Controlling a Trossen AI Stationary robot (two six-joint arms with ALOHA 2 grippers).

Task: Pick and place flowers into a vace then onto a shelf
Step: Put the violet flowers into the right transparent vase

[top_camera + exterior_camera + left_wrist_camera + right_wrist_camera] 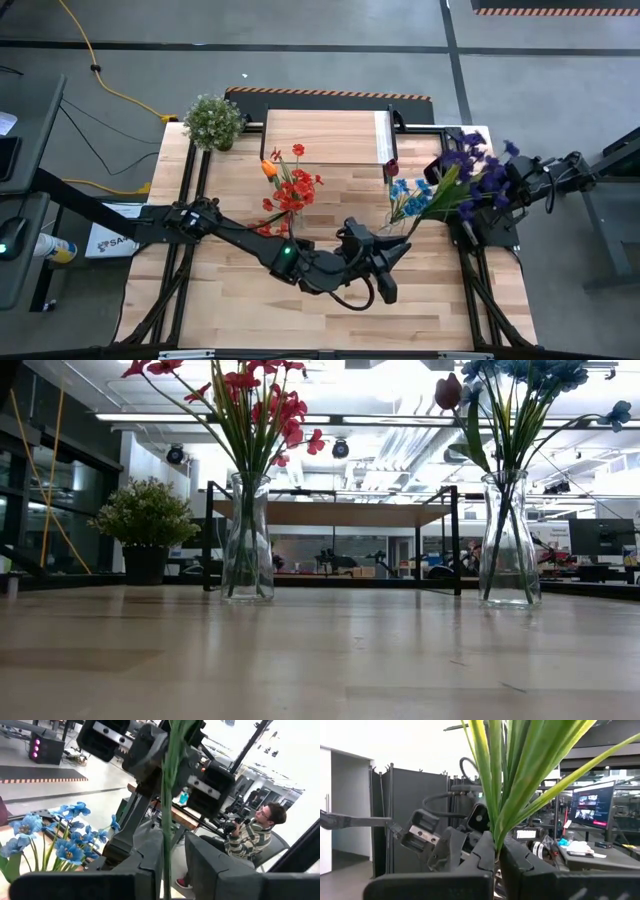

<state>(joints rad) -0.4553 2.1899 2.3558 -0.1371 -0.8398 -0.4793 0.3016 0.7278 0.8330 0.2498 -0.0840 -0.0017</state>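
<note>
The right gripper [468,205] is clamped shut on the green stems of a purple bunch [478,165], which hangs over the table's right edge with its stem ends reaching toward the glass vase [509,540] near that edge. The left gripper [397,252] sits mid-table near the front. The left wrist view shows a green stem [167,800] running between its fingers [145,865], which stand only narrowly apart; whether they grip it or are letting go I cannot tell.

The job looks partly done. Red flowers and an orange tulip [270,168] stand in a vase [248,538] toward the middle, and blue flowers [405,195] with a dark red rosebud [391,168] stand in the right-hand vase. The purple bunch is not yet in. Both vases stand on the table in front of the shelf [325,135] at the back edge, so lifting them onto it remains.
</note>
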